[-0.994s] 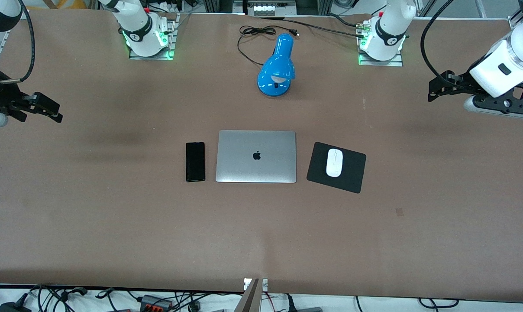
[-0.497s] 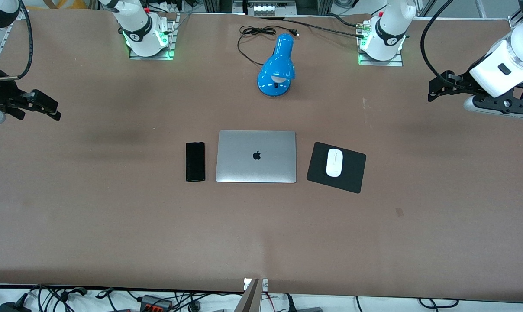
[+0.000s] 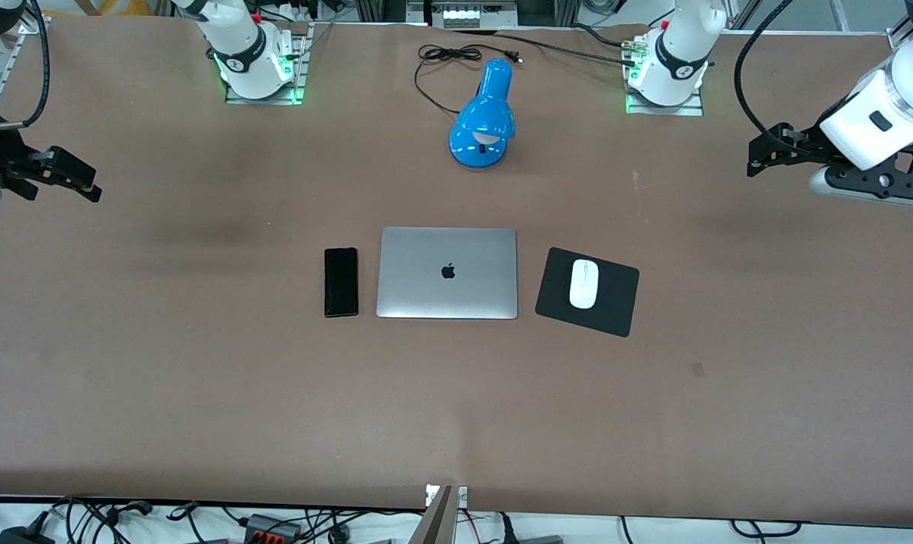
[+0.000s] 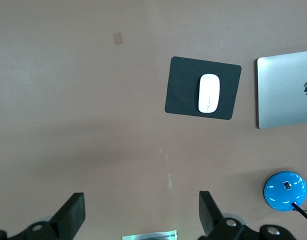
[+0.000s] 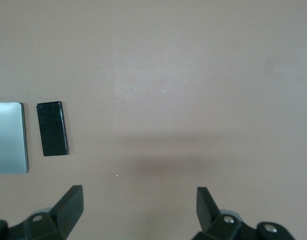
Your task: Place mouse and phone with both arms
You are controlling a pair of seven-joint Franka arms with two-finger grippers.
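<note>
The white mouse (image 3: 583, 283) lies on a black square pad (image 3: 615, 298) beside the closed silver laptop (image 3: 447, 273), toward the left arm's end; it also shows in the left wrist view (image 4: 209, 93). The black phone (image 3: 341, 282) lies flat beside the laptop, toward the right arm's end, and shows in the right wrist view (image 5: 52, 128). My left gripper (image 3: 759, 160) is open and empty, up over bare table at the left arm's end. My right gripper (image 3: 86, 185) is open and empty, up over bare table at the right arm's end.
A blue desk lamp (image 3: 484, 117) lies farther from the front camera than the laptop, its black cord (image 3: 445, 57) coiled near the table's edge by the arm bases. The brown table (image 3: 456, 408) spreads wide nearer the front camera.
My right gripper has drawn back toward the right arm's end of the table and slightly up. The left arm, mouse and phone have not moved.
</note>
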